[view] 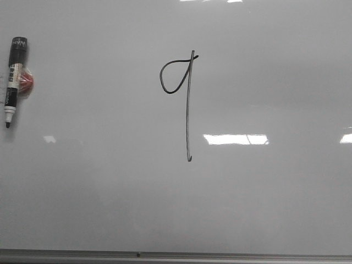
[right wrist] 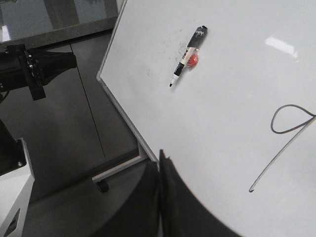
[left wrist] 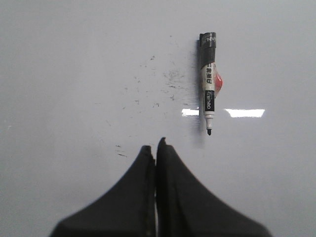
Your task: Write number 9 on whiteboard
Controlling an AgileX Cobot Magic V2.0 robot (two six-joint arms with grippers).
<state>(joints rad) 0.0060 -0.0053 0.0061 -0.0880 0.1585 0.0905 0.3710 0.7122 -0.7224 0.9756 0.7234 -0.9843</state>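
The number 9 [view: 186, 93] is drawn in thin black line on the whiteboard [view: 264, 203], a small loop joined to a long stem with a tiny hook at its end. It also shows in the right wrist view [right wrist: 281, 143]. A black-capped marker [view: 14, 80] lies on the board at the far left, tip uncapped, beside a small red thing [view: 26, 82]. My left gripper [left wrist: 155, 145] is shut and empty, short of the marker [left wrist: 208, 81]. My right gripper [right wrist: 162, 160] is shut and empty over the board's edge. Neither gripper shows in the front view.
A grey metal strip [view: 165, 256] runs along the board's near edge. Faint black smudges [left wrist: 158, 84] lie beside the marker. In the right wrist view, the board's frame [right wrist: 123, 123], a caster [right wrist: 102, 186], the dark floor and the other arm [right wrist: 34, 69] show.
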